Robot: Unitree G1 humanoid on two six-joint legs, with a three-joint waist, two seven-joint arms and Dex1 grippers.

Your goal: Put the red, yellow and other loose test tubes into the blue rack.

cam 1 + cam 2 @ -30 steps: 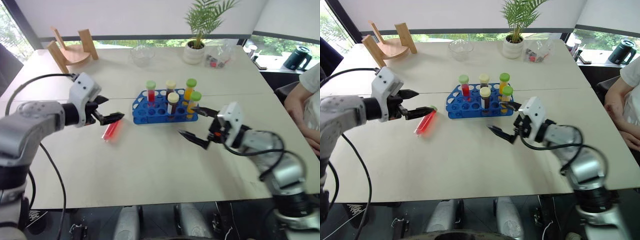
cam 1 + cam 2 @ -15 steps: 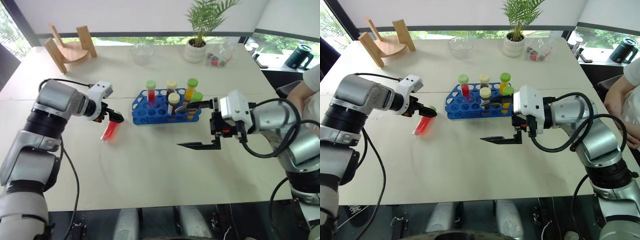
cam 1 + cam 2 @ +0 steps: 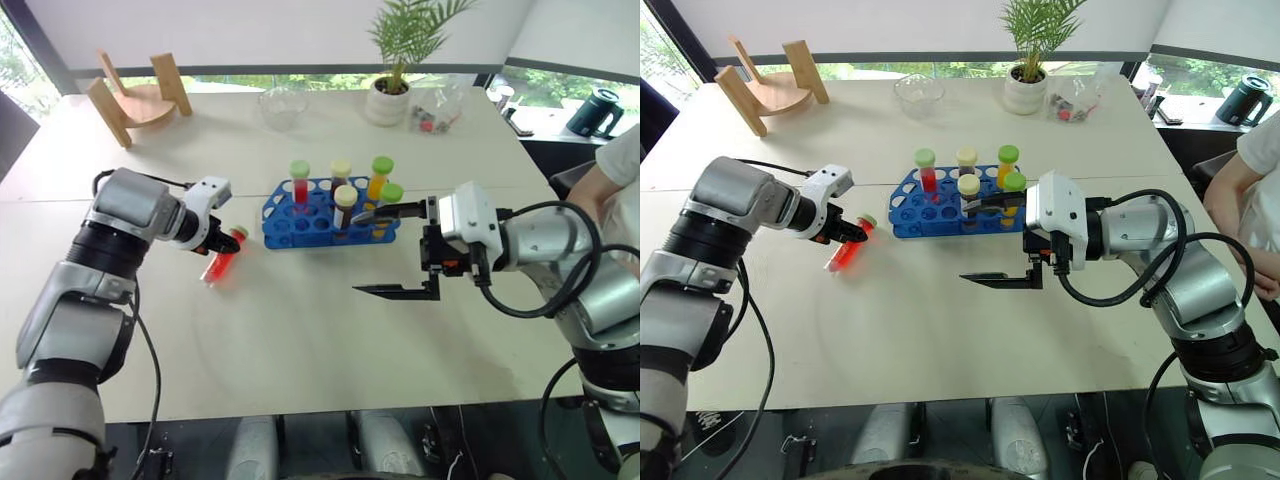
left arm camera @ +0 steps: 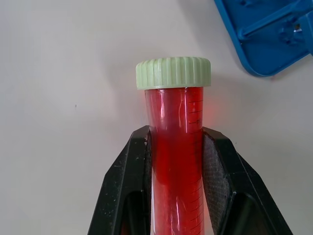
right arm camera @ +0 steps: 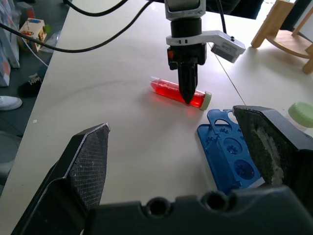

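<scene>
The red test tube [image 4: 176, 161], capped in pale green, lies flat on the table [image 3: 300, 340] just beside the blue rack [image 3: 300, 215], off the rack's left end. The left gripper [image 3: 222, 243] is clenched on it near the cap, both black fingers [image 4: 132, 171] pressed against its sides. The rack stands upright holding five capped tubes [image 3: 345, 200], red, yellow, brown and orange among them. On the rack's other side the right gripper [image 3: 390, 250] hangs above the table with jaws spread wide, grasping nothing. Behind the rack sit a potted plant [image 3: 392, 95] and a glass bowl [image 3: 284, 105].
</scene>
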